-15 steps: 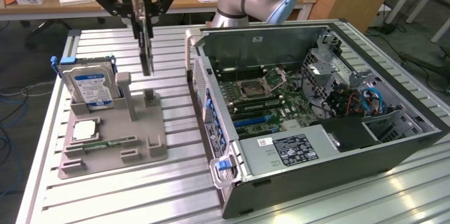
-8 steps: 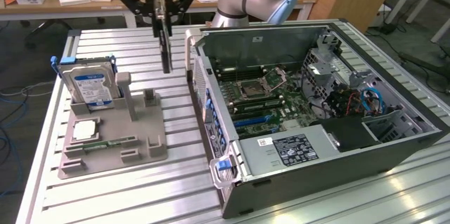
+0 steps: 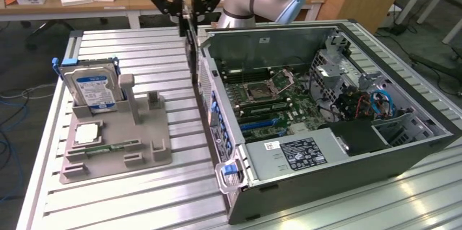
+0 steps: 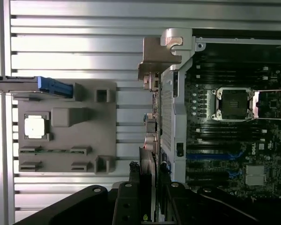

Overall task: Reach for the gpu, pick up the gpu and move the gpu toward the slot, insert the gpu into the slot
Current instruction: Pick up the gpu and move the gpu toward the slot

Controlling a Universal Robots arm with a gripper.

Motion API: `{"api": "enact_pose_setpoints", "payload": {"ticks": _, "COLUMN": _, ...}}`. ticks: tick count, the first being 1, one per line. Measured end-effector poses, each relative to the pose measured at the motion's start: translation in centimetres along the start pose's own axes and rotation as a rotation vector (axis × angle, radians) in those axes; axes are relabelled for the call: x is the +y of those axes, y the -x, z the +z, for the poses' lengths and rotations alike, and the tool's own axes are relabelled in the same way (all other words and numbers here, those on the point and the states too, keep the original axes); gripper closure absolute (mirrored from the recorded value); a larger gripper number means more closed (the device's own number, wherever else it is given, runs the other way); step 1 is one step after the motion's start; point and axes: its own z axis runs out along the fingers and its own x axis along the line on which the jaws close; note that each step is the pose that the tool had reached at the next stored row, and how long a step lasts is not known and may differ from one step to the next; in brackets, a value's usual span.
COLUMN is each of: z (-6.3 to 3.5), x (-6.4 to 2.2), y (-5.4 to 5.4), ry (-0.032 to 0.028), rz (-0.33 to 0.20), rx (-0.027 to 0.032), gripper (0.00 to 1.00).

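Pincer (image 3: 189,11): clamped on gpu (image 3: 192,51), card hanging upright beneath it.
Slot (image 3: 258,125): lower than pincer, past case wall (image 3: 209,92).
Care: clear wall; keep card edge parallel to slot.

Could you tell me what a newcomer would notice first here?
First, the open computer case with its green motherboard, at the exterior view's right. By its wall the black gripper holds the gpu upright, and at that view's left a blue-labelled hard drive stands in a grey fixture.

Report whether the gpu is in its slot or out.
Out. The gpu hangs upright from the gripper by the case wall, clear of the motherboard.
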Motion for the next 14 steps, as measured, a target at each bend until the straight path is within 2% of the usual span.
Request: {"api": "enact_pose_setpoints", "payload": {"ticks": 14, "z": 0.09, "x": 0.09, "y": 5.9, "ry": 0.0049, "rz": 0.0, "rx": 0.0002, "gripper": 0.74}}
